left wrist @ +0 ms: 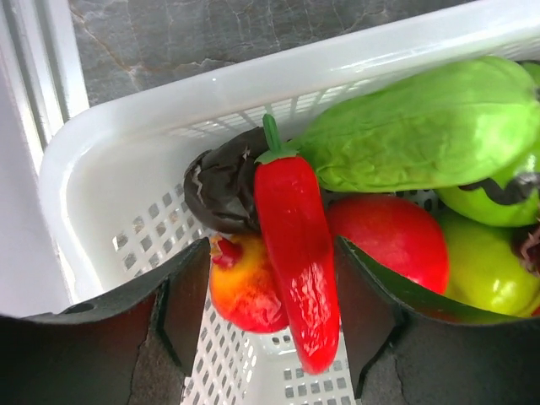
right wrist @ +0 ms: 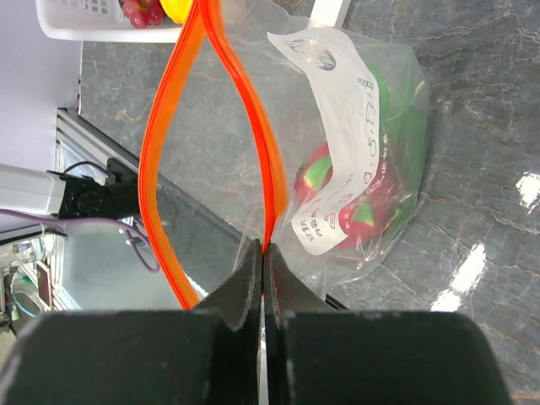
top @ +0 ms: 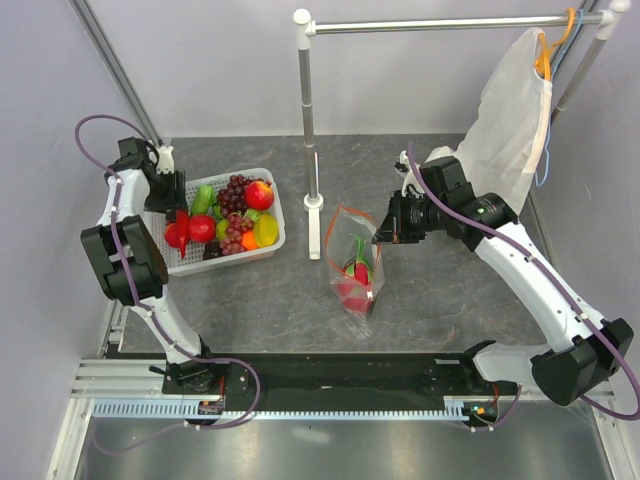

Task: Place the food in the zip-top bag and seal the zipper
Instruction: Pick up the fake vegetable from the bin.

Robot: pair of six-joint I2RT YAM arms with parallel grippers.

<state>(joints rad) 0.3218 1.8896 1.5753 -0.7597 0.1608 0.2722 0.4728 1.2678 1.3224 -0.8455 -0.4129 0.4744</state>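
Observation:
The clear zip-top bag (top: 352,265) lies on the table's middle with red and green food (top: 356,282) inside; in the right wrist view the food (right wrist: 371,202) shows behind the white label. My right gripper (top: 383,232) (right wrist: 263,250) is shut on one side of the orange-red zipper (right wrist: 263,160) and holds the bag mouth open. My left gripper (top: 179,222) (left wrist: 272,246) is open inside the white basket (top: 276,215), its jaws either side of a red chili pepper (left wrist: 295,253) without touching it. Red apples, grapes (top: 236,190) and green pieces fill the basket.
A dark aubergine (left wrist: 221,190), a yellow-red fruit (left wrist: 240,287), a green long vegetable (left wrist: 422,126) and a red apple (left wrist: 392,240) crowd round the pepper. A clothes rail pole (top: 308,100) stands behind the bag. A white garment cover (top: 515,120) hangs at the back right.

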